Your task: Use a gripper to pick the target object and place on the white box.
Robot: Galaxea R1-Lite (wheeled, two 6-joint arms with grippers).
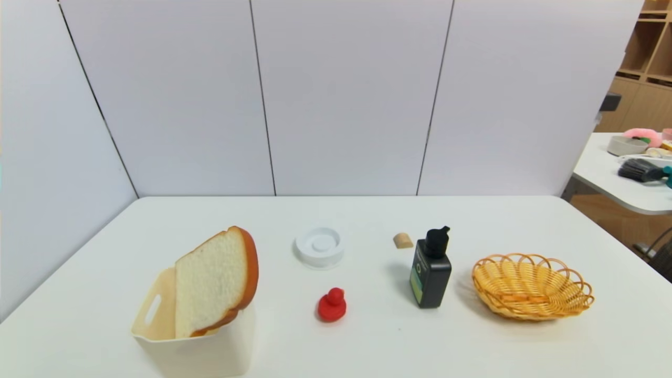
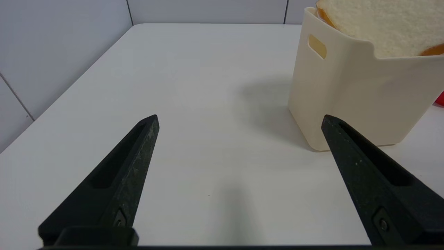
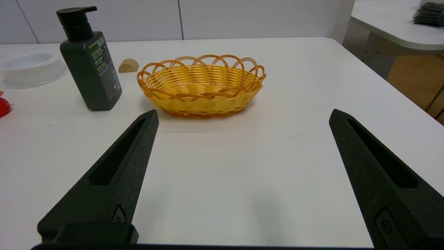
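Observation:
The thick toast slice (image 1: 212, 281) with its orange-brown crust stands tilted in the cream-white box (image 1: 194, 352) at the table's front left, its upper half sticking out above the rim. In the left wrist view the box (image 2: 364, 97) and the toast (image 2: 385, 24) stand just beyond one fingertip. My left gripper (image 2: 239, 119) is open over bare table beside the box, holding nothing. My right gripper (image 3: 242, 114) is open and empty, low over the table in front of the wicker basket (image 3: 201, 85). Neither gripper shows in the head view.
A small round white dish (image 1: 318, 245), a red toy duck (image 1: 332, 305), a tan cork-like piece (image 1: 402, 240), a black pump bottle (image 1: 431, 270) and the yellow wicker basket (image 1: 531, 286) are spread across the white table (image 1: 367, 346). A second table stands at far right.

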